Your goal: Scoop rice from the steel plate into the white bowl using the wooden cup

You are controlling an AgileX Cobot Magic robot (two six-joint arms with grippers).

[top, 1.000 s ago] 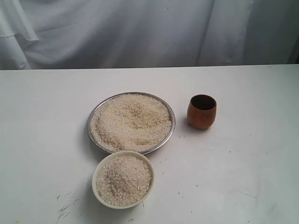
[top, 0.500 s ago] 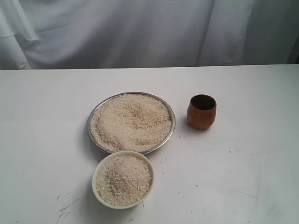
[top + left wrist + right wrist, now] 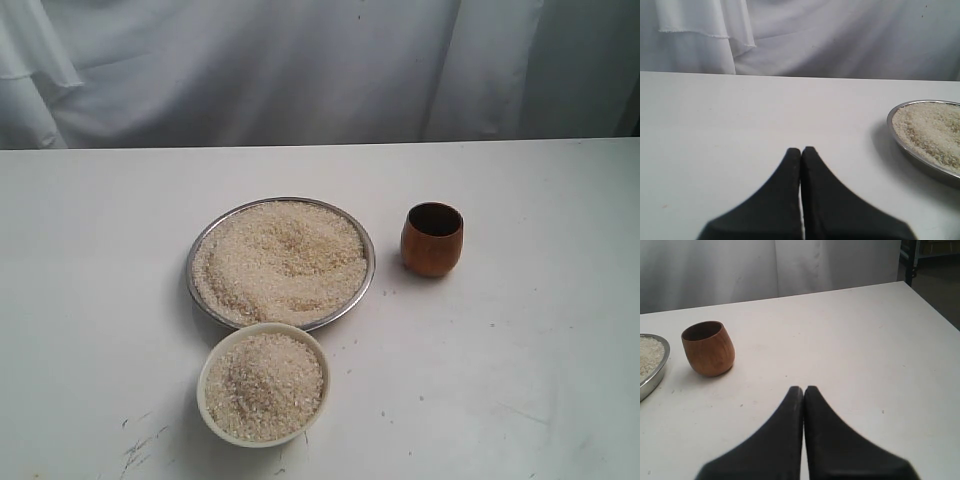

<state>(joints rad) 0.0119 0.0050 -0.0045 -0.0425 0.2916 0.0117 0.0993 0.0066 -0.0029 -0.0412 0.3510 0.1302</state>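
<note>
The steel plate (image 3: 366, 243) lies mid-table, heaped with rice (image 3: 280, 262). Just in front of it sits the white bowl (image 3: 207, 373), also full of rice (image 3: 265, 386). The wooden cup (image 3: 432, 240) stands upright and empty to the right of the plate. Neither arm shows in the exterior view. My left gripper (image 3: 801, 150) is shut on nothing above bare table, with the steel plate's rim (image 3: 900, 142) off to one side. My right gripper (image 3: 803, 389) is shut and empty too, well short of the wooden cup (image 3: 708, 348); the steel plate's edge (image 3: 660, 371) shows beyond it.
White cloth (image 3: 300, 70) hangs behind the white table (image 3: 540, 350). In the right wrist view the table's edge (image 3: 935, 307) and dark floor with a metal frame (image 3: 912, 262) show. Small dark scuffs (image 3: 140, 445) mark the tabletop near the bowl.
</note>
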